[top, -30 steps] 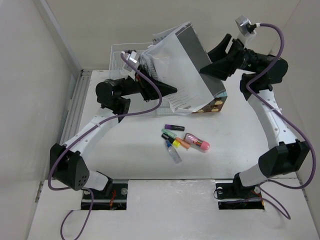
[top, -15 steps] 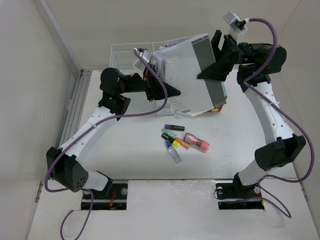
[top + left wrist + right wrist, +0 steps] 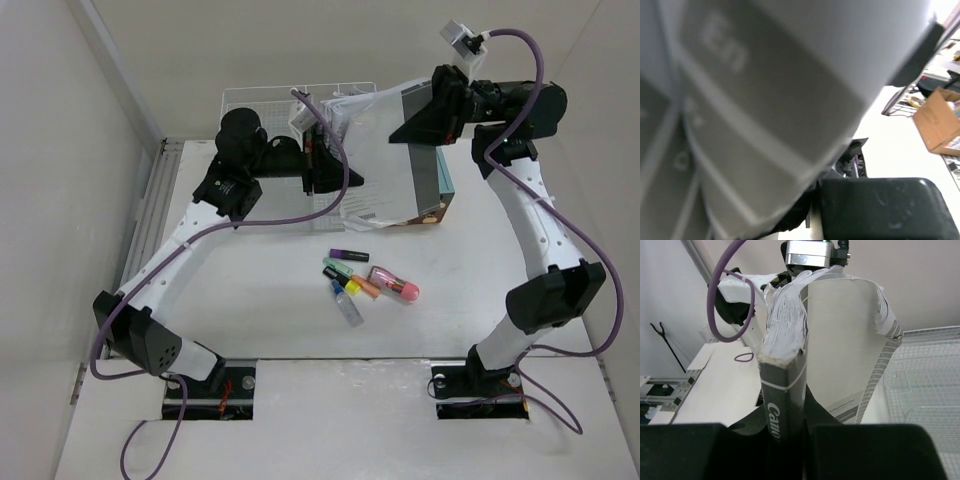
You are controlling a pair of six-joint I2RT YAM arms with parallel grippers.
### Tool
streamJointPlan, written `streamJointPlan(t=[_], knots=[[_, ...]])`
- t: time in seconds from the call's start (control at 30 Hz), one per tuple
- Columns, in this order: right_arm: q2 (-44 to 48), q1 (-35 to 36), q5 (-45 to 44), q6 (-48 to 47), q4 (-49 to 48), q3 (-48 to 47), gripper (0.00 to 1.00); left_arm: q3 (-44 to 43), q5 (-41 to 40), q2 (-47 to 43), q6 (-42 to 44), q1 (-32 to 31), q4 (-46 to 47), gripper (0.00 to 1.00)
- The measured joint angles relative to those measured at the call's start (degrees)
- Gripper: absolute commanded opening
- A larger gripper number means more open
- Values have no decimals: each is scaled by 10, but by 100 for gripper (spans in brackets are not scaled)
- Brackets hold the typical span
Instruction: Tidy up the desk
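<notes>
White surface (image 3: 260, 310) between pale walls (image 3: 60, 150), manual (image 3: 385, 175) aloft at 12 o'clock.
Right hand (image 3: 790, 440) clenched on its spine, left hand (image 3: 345, 181) grasping the fanned pages; markers (image 3: 365, 281) loose mid-surface, wire basket (image 3: 245, 103) at 11 o'clock half hidden, left wrist view a grey blur.

Desk (image 3: 250, 310): plain white, matte. Book (image 3: 385, 150): white & light grey cover w/ dark grey band; spine (image 3: 787, 410) dark grey, white letters. Basket (image 3: 255, 103): white wire grid. Box (image 3: 430, 212): teal, bottom brown w/ pale dots. Pens (image 3: 365, 282): purple, green, orange, pink, yellow, blue. Cables (image 3: 280, 223) purple; arms (image 3: 175, 250) white w/ black joints.
</notes>
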State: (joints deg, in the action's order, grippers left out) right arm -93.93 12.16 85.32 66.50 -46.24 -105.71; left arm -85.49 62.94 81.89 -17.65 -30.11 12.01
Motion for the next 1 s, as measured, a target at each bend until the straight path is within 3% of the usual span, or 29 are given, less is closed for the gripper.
streamJointPlan(t=[0.1, 0.13, 0.2, 0.23, 0.27, 0.3, 0.4, 0.67, 0.87, 1.0], knots=[[-7, 0, -5, 4, 1, 0, 0, -12, -14, 0, 26, 1, -40, 0], [-9, 0, -5, 4, 2, 0, 0, -14, -19, 0, 33, 1, -49, 10], [-12, 0, -6, 4, 1, 0, 0, -16, -31, -1, 46, 1, -61, 43], [-13, -1, -2, 6, 0, 0, 0, -16, -44, -2, 50, 1, -68, 53], [-13, -1, 6, 8, 0, 0, 0, -16, -54, -4, 53, 1, -75, 76], [-13, -3, 12, 8, 0, 0, 0, -16, -68, -7, 59, 1, -81, 84], [-13, -17, 26, 10, -3, 0, 0, -14, -120, -31, 70, 2, -108, 96], [-29, -90, 18, 12, -6, -35, 0, -5, -321, -189, 83, 31, -159, 100], [-49, -91, -10, 8, -3, -42, 0, 72, -370, -314, 65, 32, -143, 100], [-54, -91, -24, 7, 7, -42, 0, 166, -376, -339, 31, 32, -77, 100]])
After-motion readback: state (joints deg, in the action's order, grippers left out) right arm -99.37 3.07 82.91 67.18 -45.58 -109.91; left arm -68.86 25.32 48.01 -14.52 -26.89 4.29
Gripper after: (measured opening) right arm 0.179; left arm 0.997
